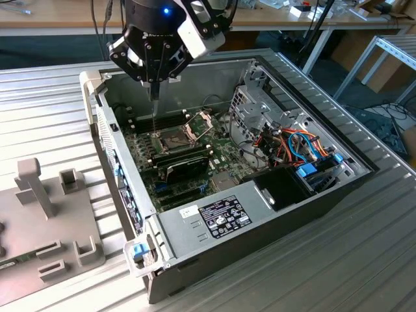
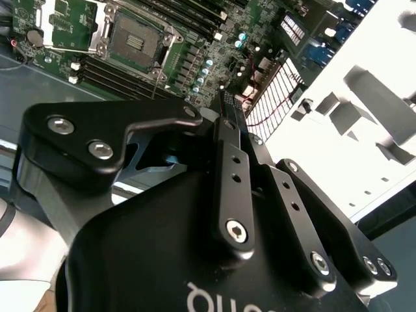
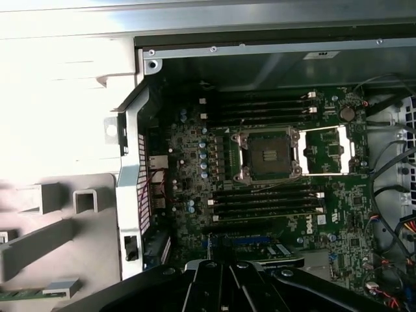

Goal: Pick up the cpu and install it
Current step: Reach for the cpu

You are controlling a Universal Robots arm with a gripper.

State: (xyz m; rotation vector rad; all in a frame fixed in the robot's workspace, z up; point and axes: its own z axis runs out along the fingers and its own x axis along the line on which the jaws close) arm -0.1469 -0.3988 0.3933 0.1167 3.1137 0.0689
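Hovering over motherboard point(image 1: 221, 151), gripper point(image 1: 155, 95) pinched closed in exterior view; first wrist view shows open socket point(image 3: 268, 156).

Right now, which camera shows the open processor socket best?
The first wrist view: the socket faces the camera squarely, unobstructed. The second wrist view shows it slanted; the exterior view from afar, at an angle.

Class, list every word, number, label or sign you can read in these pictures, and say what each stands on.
No text can be quoted; each is too small or cut off to read.
Black label on the power supply: white print and symbols, unreadable.
White sticker beside it: unreadable.
White lettering on the tool body: cut off at the picture's edge.
White mark on the motherboard: unreadable.
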